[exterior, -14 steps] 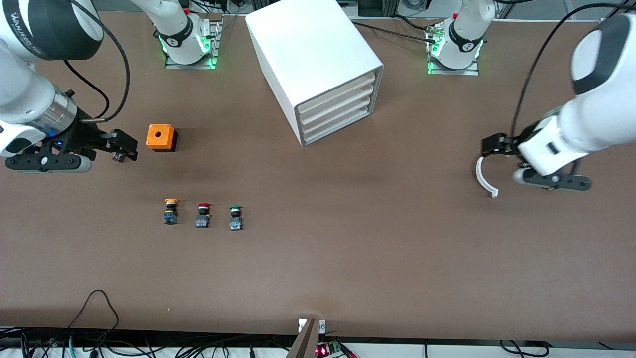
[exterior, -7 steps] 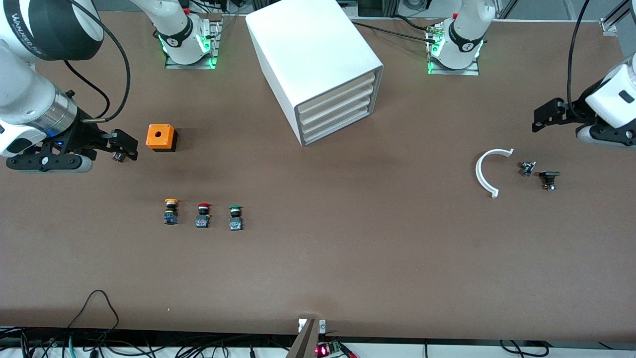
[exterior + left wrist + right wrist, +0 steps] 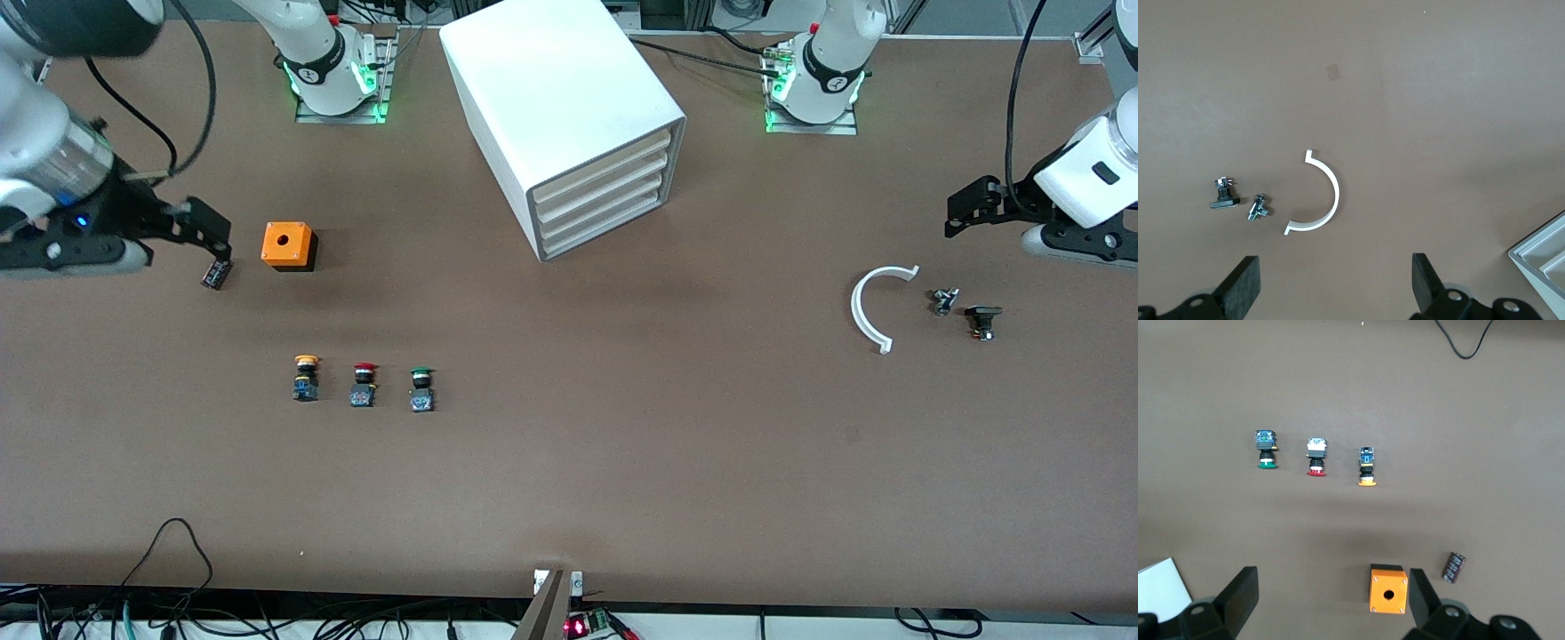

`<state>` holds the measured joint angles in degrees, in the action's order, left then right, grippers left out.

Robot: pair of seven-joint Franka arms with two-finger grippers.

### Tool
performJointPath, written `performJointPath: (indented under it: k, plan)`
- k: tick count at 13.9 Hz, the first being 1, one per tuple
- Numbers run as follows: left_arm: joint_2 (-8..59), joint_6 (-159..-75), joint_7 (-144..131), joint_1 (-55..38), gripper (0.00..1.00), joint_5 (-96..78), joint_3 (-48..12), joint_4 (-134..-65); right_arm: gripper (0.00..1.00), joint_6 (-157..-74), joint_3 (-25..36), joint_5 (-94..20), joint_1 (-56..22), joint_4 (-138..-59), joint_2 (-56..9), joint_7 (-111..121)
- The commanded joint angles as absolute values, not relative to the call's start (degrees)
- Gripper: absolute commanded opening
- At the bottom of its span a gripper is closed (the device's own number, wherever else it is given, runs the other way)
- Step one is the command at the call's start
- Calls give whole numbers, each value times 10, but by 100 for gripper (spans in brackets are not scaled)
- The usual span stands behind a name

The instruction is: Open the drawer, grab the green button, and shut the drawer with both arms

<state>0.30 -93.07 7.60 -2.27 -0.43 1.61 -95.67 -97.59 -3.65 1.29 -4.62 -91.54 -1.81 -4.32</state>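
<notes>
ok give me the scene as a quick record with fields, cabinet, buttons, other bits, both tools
cabinet: white box cabinet between the arm bases, all four drawers shut
drawer: lower drawer not opened yet
buttons: yellow, red and green button in a row on the table
orange box: orange box toward the right arm's end
small cylinder: small dark cylinder beside the orange box
white arc: white arc toward the left arm's end, two small parts beside it
left tool: left tool open, empty
right tool: right tool open, above the cylinder
</notes>
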Motion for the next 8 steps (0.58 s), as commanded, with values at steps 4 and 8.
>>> performJointPath:
  k: [4, 8]
  plan:
    - [5, -930, 68, -27, 100, 13, 18, -948, 100, -974, -40, 11, -38, -970, 40, -33]
    - [5, -925, 67, -27, 100, 13, 18, -948, 100, -949, -27, 11, -37, -964, 32, -33]
